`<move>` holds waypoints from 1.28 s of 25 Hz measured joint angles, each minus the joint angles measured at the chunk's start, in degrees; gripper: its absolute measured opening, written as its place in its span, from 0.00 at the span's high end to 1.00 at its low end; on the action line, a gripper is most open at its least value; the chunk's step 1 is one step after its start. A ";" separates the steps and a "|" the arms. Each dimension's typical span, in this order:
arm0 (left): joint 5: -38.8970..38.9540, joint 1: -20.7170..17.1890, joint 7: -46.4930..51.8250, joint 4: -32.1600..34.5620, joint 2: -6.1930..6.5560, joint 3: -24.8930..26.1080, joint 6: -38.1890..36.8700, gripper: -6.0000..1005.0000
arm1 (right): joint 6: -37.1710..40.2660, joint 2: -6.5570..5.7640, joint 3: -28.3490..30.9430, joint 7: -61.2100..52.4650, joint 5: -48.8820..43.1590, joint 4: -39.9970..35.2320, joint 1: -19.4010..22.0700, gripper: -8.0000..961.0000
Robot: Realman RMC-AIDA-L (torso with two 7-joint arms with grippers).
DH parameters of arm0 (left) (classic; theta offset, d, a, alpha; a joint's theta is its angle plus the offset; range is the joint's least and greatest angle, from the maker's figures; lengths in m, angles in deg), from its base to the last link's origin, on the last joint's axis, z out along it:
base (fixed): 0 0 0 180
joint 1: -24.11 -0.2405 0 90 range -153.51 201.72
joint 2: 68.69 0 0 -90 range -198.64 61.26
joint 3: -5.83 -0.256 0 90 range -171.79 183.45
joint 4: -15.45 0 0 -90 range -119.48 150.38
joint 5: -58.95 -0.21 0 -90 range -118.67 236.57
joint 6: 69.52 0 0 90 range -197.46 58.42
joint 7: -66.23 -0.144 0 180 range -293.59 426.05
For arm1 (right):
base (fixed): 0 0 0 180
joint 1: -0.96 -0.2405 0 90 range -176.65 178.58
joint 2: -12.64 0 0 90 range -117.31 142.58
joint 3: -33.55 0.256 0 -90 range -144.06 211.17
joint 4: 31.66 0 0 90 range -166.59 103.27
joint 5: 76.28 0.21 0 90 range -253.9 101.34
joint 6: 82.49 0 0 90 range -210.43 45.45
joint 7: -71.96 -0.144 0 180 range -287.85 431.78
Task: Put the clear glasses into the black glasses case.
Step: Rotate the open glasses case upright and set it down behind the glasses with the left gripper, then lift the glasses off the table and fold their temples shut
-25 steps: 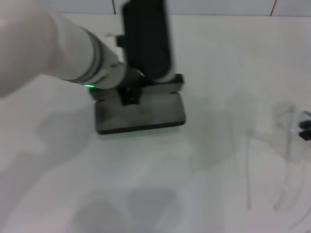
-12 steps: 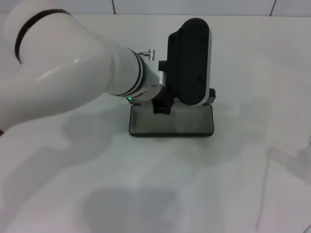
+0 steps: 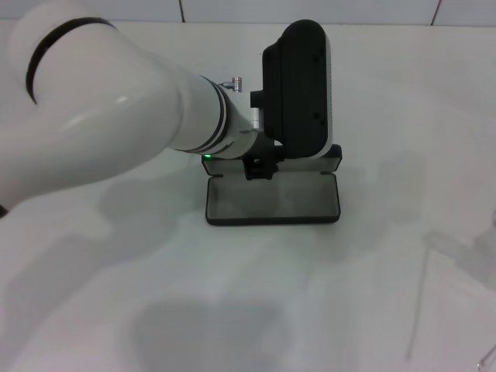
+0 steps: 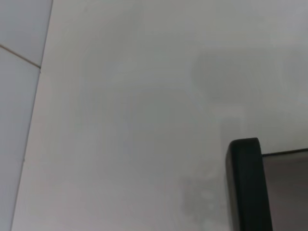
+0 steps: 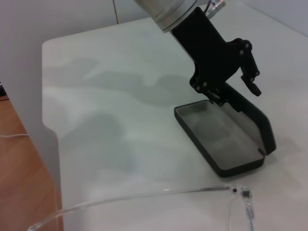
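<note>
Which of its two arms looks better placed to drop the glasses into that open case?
Probably the right: the clear glasses show close in its wrist view. The left gripper, open, hovers at the black glasses case, with its lid open, and carries nothing.

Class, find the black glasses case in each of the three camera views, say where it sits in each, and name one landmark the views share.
Head view: the black glasses case lies open at centre, just beneath the left gripper.
Left wrist view: only one black corner of the case shows, at the picture's lower right edge.
Right wrist view: the case sits open right of centre, under the left gripper.
Shared landmark: the white table.
</note>
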State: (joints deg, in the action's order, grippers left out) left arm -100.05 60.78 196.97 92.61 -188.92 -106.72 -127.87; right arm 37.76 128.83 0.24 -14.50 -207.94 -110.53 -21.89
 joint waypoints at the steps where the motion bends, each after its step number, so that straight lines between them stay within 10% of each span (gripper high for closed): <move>1: -0.10 -0.06 0.06 0.02 -0.02 -0.09 0.00 0.82 | -0.13 0.00 0.01 0.00 0.00 0.00 0.00 0.87; 8: 0.24 -0.56 -0.08 2.33 0.05 -0.21 -0.30 0.62 | -0.30 0.00 0.06 0.14 -0.03 0.52 0.50 0.87; 32: 3.32 -1.39 -0.46 1.27 0.00 -0.39 -4.22 0.59 | 1.01 0.00 0.12 0.67 2.10 2.25 0.97 0.87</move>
State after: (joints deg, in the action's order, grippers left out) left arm -96.74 59.39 196.51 93.88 -188.92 -107.11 -132.10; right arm 38.77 128.83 0.36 -13.82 -205.83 -108.28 -20.92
